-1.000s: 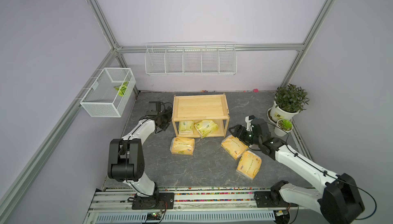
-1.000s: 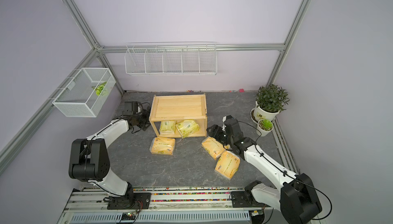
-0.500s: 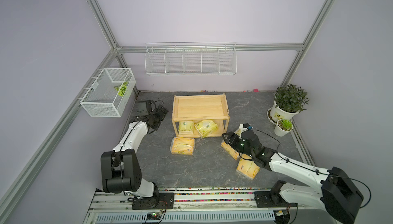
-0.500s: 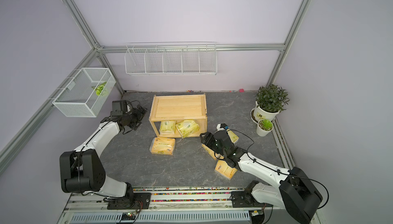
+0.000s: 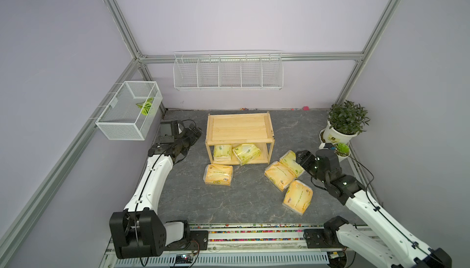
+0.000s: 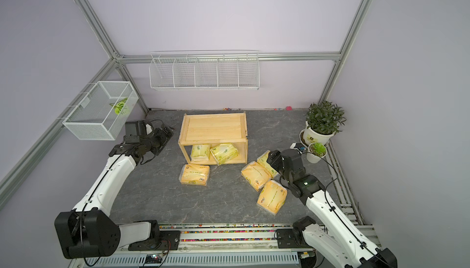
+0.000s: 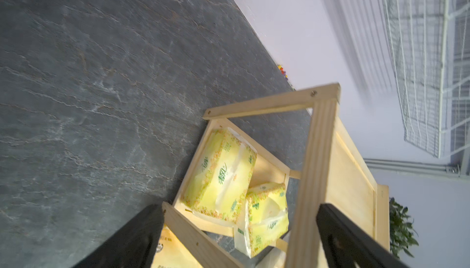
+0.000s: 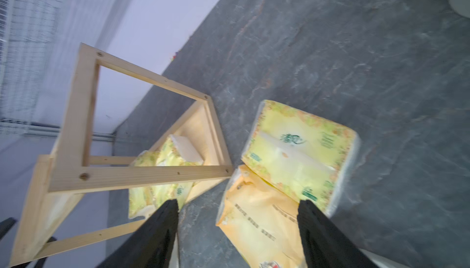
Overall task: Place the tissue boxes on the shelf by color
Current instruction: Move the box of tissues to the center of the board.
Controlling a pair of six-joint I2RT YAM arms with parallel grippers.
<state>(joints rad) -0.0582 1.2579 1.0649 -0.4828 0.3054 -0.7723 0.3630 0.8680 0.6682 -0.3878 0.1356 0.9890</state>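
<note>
Can't fully see the pale green tissue pack (image 5: 290, 163), part hidden behind the right tool (image 5: 302, 158), lying on the surface (image 5: 244, 203) just ahead of that spread, empty tool, against an orange pack (image 5: 279, 175); left tool (image 7: 239, 207) spread too, beside the shelf (image 5: 239, 129)

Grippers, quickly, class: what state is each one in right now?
Left gripper: open, holding nothing.
Right gripper: open, holding nothing.
</note>
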